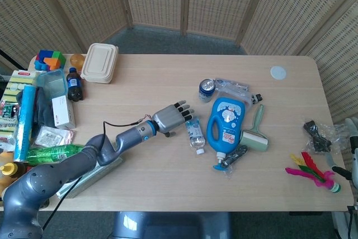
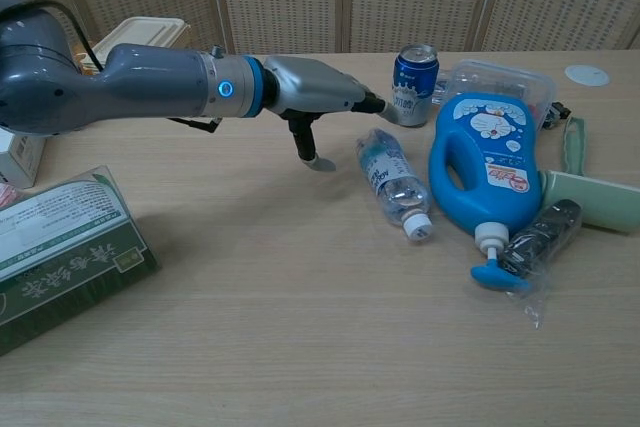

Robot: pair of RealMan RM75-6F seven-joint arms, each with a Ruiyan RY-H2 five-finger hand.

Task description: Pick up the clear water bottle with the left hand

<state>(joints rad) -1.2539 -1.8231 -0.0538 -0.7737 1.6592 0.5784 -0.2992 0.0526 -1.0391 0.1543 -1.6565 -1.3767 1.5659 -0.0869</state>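
The clear water bottle (image 1: 194, 132) lies on its side mid-table, white cap toward the near edge; in the chest view the water bottle (image 2: 393, 179) sits just left of the blue jug. My left hand (image 1: 170, 118) hovers at the bottle's left, fingers apart and stretched over its far end, holding nothing. From the chest, the left hand (image 2: 320, 92) is above the table with its thumb hanging down beside the bottle. Contact with the bottle cannot be told. Only a sliver of my right hand (image 1: 353, 138) shows at the right edge.
A blue detergent jug (image 1: 225, 124) lies right beside the bottle, with a soda can (image 1: 206, 88) behind and a green lint roller (image 1: 256, 135) further right. A green box (image 2: 60, 247) lies under my left forearm. Boxes and bottles crowd the table's left end (image 1: 33, 104).
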